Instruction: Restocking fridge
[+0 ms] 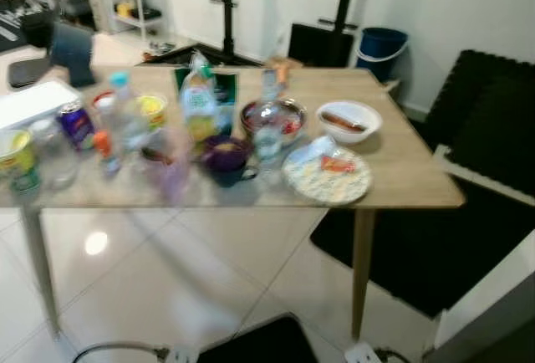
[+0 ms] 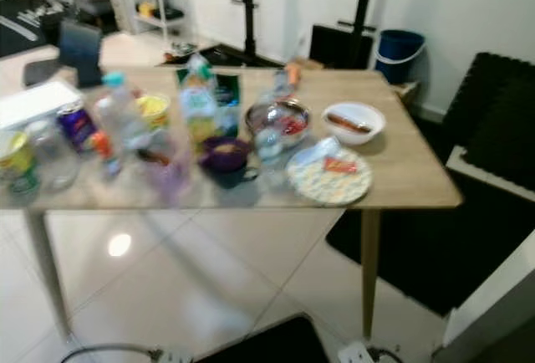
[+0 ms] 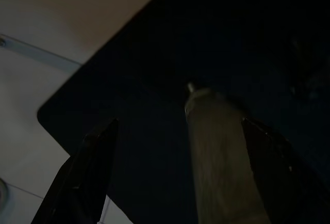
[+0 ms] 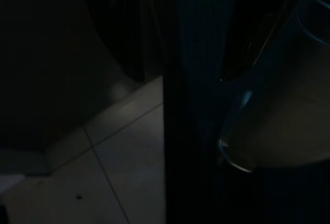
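The light wooden table (image 1: 401,171) carries the goods waiting to go into the fridge, bunched across its left and middle so that each stands within reach from the near edge. Taking the purple bowl (image 1: 224,155) as the clock's centre, a clear plastic water bottle with a blue cap (image 1: 125,116) stands at nine o'clock, a purple drinks can (image 1: 77,124) beyond it, and a yellow tub (image 1: 17,158) further out the same way. A green-labelled packet (image 1: 201,99) stands at eleven, a glass bowl with red food (image 1: 274,118) at one, a white bowl holding a sausage (image 1: 349,120) at two, and a patterned plate with food (image 1: 328,176) at three. No fridge can be seen from here.

The left gripper (image 3: 180,177) hangs low with its two black fingers wide apart and nothing between them, my own pale stand post (image 3: 219,157) and dark mat ahead. The right wrist view is too dark; I cannot tell how those fingers stand.

Obstacles: the crowded items stand close together, and a blue bucket (image 1: 382,45) and black stands sit behind the table.
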Tool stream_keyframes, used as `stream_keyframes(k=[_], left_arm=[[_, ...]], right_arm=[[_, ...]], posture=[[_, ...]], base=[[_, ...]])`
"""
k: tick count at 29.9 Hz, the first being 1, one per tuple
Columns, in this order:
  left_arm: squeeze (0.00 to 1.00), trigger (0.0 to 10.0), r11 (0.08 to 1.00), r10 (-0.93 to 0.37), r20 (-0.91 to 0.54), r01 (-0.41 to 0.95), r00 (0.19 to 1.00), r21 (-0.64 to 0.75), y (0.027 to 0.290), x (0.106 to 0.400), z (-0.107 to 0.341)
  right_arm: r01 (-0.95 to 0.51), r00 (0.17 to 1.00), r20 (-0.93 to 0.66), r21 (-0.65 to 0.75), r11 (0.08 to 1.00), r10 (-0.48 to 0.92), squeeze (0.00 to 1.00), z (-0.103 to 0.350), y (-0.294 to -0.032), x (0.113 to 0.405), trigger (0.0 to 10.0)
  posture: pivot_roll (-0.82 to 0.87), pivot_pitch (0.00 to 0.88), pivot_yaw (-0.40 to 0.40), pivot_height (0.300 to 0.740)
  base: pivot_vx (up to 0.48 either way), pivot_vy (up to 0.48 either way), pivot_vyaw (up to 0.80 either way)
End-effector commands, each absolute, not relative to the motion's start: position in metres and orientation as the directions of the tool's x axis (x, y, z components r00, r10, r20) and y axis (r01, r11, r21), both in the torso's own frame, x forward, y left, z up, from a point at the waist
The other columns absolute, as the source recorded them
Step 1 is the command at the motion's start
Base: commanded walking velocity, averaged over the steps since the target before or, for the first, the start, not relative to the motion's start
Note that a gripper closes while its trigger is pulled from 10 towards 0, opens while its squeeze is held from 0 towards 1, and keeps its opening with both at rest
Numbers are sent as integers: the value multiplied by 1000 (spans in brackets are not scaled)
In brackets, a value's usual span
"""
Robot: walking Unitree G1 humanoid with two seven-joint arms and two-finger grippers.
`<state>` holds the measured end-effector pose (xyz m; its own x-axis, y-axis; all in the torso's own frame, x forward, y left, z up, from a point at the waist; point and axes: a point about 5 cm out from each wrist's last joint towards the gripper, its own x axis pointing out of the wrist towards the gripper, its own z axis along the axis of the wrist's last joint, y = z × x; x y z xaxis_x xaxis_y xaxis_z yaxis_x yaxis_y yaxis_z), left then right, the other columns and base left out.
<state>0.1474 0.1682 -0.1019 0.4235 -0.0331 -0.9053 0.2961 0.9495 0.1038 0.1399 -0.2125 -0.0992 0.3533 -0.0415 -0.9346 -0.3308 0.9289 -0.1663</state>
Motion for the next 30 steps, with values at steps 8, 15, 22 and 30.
stream_keyframes(k=[8, 15, 22, 30], left_arm=[[0, 10000, 953, -34, -853, 273, 520, 129, 168, 167, -93], [0, 10000, 939, 35, -750, 234, 661, 250, 179, 195, -77], [0, 10000, 902, 58, -551, 192, 832, 385, 181, 228, -50], [0, 10000, 827, 95, -345, 119, 934, 549, 178, 249, -26]], right_arm=[[-342, 348, -937, -152, 927, -25, 0, -101, -206, 139, 10000], [-335, 360, -933, -152, 930, -23, 0, -100, -205, 142, 10000], [-347, 360, -932, -159, 924, -25, 0, -99, -207, 144, 10000], [-355, 360, -933, -161, 921, -24, 0, -98, -207, 144, 10000]], posture=[[-7, 0, -13, 740], [-10, 0, -6, 740], [12, 0, -15, 740], [17, 0, -15, 740]], base=[[0, 0, 0], [0, 0, 0], [0, 0, 0], [0, 0, 0]])
